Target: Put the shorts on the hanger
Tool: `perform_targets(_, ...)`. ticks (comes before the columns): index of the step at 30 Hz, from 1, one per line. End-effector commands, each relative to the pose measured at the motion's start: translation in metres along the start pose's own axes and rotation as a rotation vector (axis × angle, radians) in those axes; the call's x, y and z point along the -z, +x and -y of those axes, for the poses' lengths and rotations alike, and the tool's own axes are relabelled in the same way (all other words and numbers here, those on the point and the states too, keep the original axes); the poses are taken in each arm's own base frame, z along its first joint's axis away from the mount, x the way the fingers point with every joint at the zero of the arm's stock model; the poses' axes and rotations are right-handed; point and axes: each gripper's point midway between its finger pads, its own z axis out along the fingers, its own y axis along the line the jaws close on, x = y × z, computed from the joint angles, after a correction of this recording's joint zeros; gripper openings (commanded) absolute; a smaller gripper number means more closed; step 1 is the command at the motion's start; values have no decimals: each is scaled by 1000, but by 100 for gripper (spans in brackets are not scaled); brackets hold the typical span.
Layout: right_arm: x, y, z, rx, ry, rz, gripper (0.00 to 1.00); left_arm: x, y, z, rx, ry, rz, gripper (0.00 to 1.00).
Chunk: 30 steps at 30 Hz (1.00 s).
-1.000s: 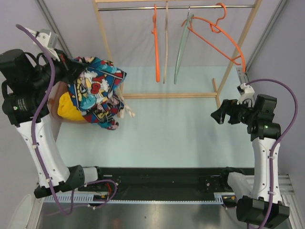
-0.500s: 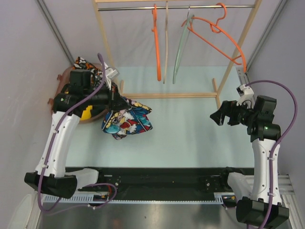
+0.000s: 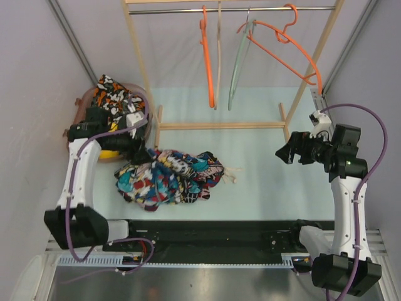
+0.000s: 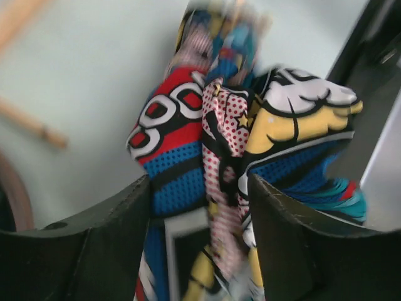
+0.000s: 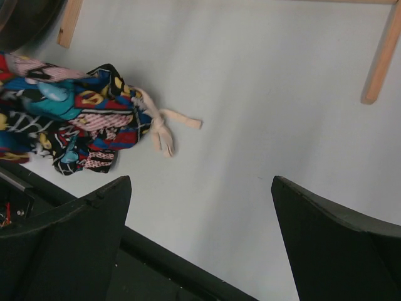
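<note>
Top view. Left gripper [image 3: 143,152]: opening at the upper left edge of the shorts [image 3: 169,177]. Shorts: heaped on the table [image 3: 263,188] near its front edge, just right of the basket [image 3: 80,103], drawstring [image 3: 229,178] trailing right. Hanger [image 3: 301,47]: hooked on the rail [image 3: 175,10] at the far right, tilted, well apart from the shorts. Right gripper [image 3: 285,152]: released, hovering at the right, below the hanger's low corner.

Left wrist view. Fingers [image 4: 106,238] opening around a bunched fold of shorts [image 4: 213,157], cloth touching both and spilling out beyond the tips; somewhat blurred.

Right wrist view. Gripper [image 5: 200,188]: wide apart, grasping nothing, bare table [image 5: 263,94] between the fingers. Shorts [image 5: 75,125] at the left edge, drawstring [image 5: 166,128] lying flat on the table beside them.
</note>
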Motion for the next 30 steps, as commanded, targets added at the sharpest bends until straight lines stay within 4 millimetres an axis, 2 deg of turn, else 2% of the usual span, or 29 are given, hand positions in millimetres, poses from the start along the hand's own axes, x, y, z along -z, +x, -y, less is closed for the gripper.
perform_targets(1, 2, -6, -6, -5, -28, 14, 100, 14, 64, -35, -123, -42, -182, 94)
perform_targets(2, 1, -6, -6, -18, -31, 9, 100, 14, 58, -29, -149, -20, -185, 100)
perform_targets(4, -1, -5, -7, -53, -41, 4, 100, 12, 42, -19, -225, -18, -158, 100)
perform_targets(5, -3, -4, -8, -70, -50, -2, 100, -1, 34, -12, -319, -4, -156, 100)
perform_targets(6, -6, -3, -7, -105, -53, -13, 100, -3, 26, -3, -377, -36, -140, 100)
perform_targets(7, -8, -2, -6, -121, -58, -19, 100, -20, 20, 15, -479, 7, -138, 99)
perform_targets(8, -9, -1, -6, -130, -63, -24, 100, -36, 21, 13, -554, -7, -122, 98)
perform_targets(9, -13, 2, -4, -166, -63, -39, 100, -37, 18, 21, -642, -30, -106, 98)
perform_targets(10, -14, 4, -4, -179, -68, -47, 100, -58, 36, 39, -705, 40, -126, 97)
perform_targets(11, -15, 6, -4, -188, -74, -51, 100, -68, 22, 36, -799, -2, -79, 95)
perform_targets(12, -16, 6, -3, -193, -76, -48, 100, -76, 24, 35, -851, -29, -88, 93)
perform_targets(13, -18, 10, -2, -211, -74, -52, 100, -90, 23, 46, -923, -13, -85, 91)
perform_targets(15, -18, 10, -2, -218, -78, -46, 100, -112, 21, 40, -1019, -64, -101, 89)
perform_targets(16, -19, 11, -2, -224, -80, -48, 100, -126, 24, 52, -1061, -27, -111, 89)
perform_targets(18, -19, 12, -1, -245, -78, -47, 100, -151, 18, 49, -1059, -43, -130, 89)
perform_targets(19, -19, 12, 0, -252, -77, -48, 100, -159, 7, 58, -1070, -31, -111, 89)
perform_targets(20, -19, 14, 0, -267, -74, -51, 100, -176, 16, 56, -1033, -6, -156, 88)
perform_targets(21, -19, 14, 1, -271, -72, -49, 100, -184, 16, 58, -1025, 0, -171, 88)
perform_targets(22, -19, 15, 0, -274, -75, -48, 100, -192, 9, 62, -1035, -6, -168, 87)
perform_targets(23, -21, 17, 2, -287, -71, -49, 100, -207, 20, 60, -1015, 12, -212, 86)
perform_targets(25, -21, 18, 2, -292, -77, -48, 100, -223, 18, 56, -1034, -33, -236, 87)
perform_targets(27, -23, 19, 3, -300, -79, -52, 100, -246, 39, 42, -1042, -54, -333, 79)
perform_targets(28, -23, 19, 2, -300, -84, -53, 100, -251, 36, 37, -1042, -71, -358, 73)
perform_targets(29, -24, 19, 3, -302, -84, -56, 100, -254, 41, 29, -1028, -97, -406, 50)
perform_targets(30, -24, 20, 3, -303, -84, -61, 100, -265, 56, 24, -1005, -71, -467, 37)
